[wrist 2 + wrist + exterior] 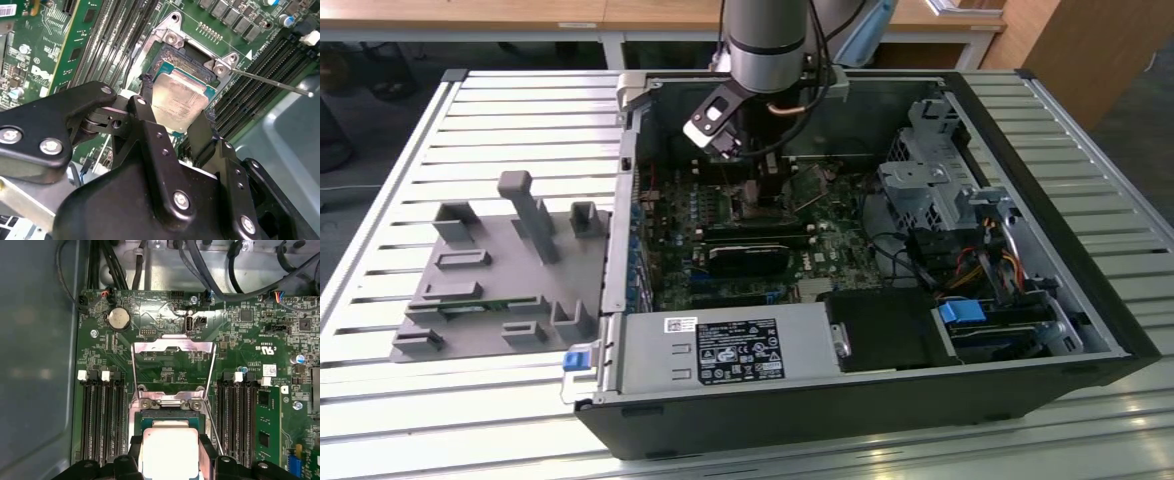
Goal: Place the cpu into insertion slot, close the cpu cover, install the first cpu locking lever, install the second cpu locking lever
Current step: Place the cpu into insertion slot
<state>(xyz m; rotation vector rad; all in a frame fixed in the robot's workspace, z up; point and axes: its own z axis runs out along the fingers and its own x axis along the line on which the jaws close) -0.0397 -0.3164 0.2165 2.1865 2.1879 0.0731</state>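
Note:
My gripper (172, 114) is shut on the cpu (179, 97), a flat silver-grey square held by its two side edges between the black fingers (145, 107). The chip hangs tilted right over the insertion slot (192, 59), whose dark centre and metal rim show beyond it. I cannot tell whether the chip touches the socket. In the first wrist view the cpu (170, 450) sits between the fingertips, and the cpu cover (172, 346) stands swung open and tilted up off the board past the slot (170, 415). A thin locking lever (270, 82) sticks out free beside the socket.
The arm (767, 40) reaches down into the open computer case (854, 410). Black memory slots (102, 415) flank the socket on both sides. A power supply (720, 350) and drive cage (927, 185) stand inside. A grey fixture tray (494, 270) lies at the exterior view's left.

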